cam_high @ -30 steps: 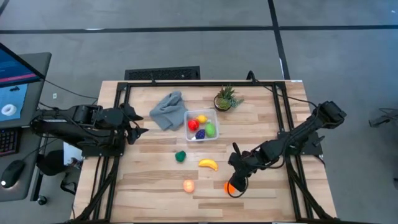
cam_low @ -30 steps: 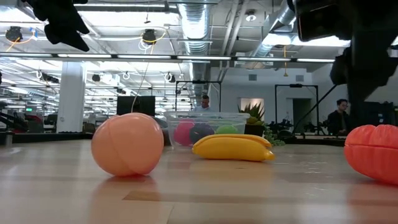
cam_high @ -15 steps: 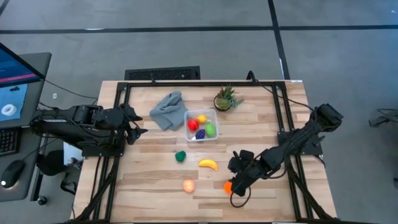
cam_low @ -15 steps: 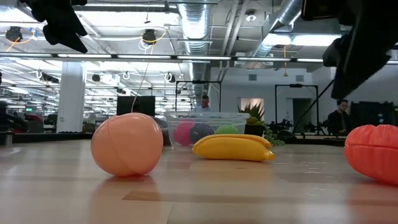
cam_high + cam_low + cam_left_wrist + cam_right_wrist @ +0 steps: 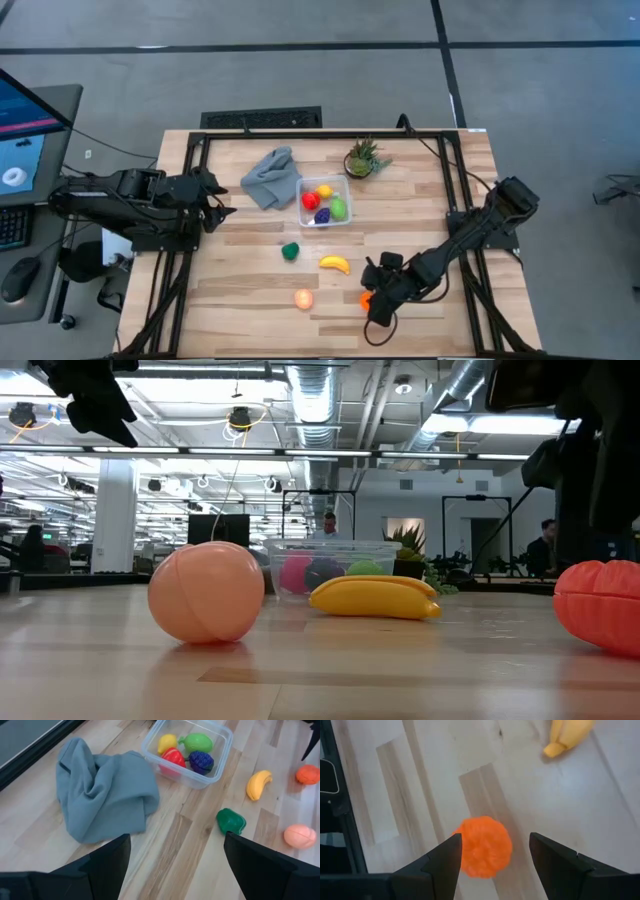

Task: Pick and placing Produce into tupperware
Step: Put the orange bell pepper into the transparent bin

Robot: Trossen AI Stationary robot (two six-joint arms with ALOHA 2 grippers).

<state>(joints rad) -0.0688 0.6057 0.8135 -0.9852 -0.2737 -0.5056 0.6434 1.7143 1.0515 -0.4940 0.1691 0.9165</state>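
The table (image 5: pixel 420 190) is pale wood in a black frame. The left arm (image 5: pixel 110 200) waits over the table's left edge, and the left gripper (image 5: pixel 175 865) hangs with its fingers spread wide, holding nothing, aimed across the cloth toward the tub. The right arm (image 5: pixel 480 230) reaches in from the right side, low over the near part of the table. The right gripper (image 5: pixel 492 857) is poised over the orange fruit (image 5: pixel 484 846), fingers apart with one on each side of it; whether they touch it I cannot tell, and it lies on the wood, ungripped.

A grey cloth (image 5: pixel 268 177) lies crumpled near the far middle of the table, just left of the tub (image 5: pixel 325 201). The tub is clear plastic and holds four pieces: a red one (image 5: pixel 172 757), a yellow one (image 5: pixel 166 742), a light green one (image 5: pixel 198 742) and a purple one (image 5: pixel 201 761). A small potted plant (image 5: pixel 362 159) stands just beyond the tub's right corner.

Four pieces lie loose on the wood nearer the front. The banana (image 5: pixel 335 264) is below the tub, the dark green piece (image 5: pixel 290 251) to its left, the peach (image 5: pixel 303 298) closer to the front edge, and the orange fruit to the right of the peach, under the right gripper.
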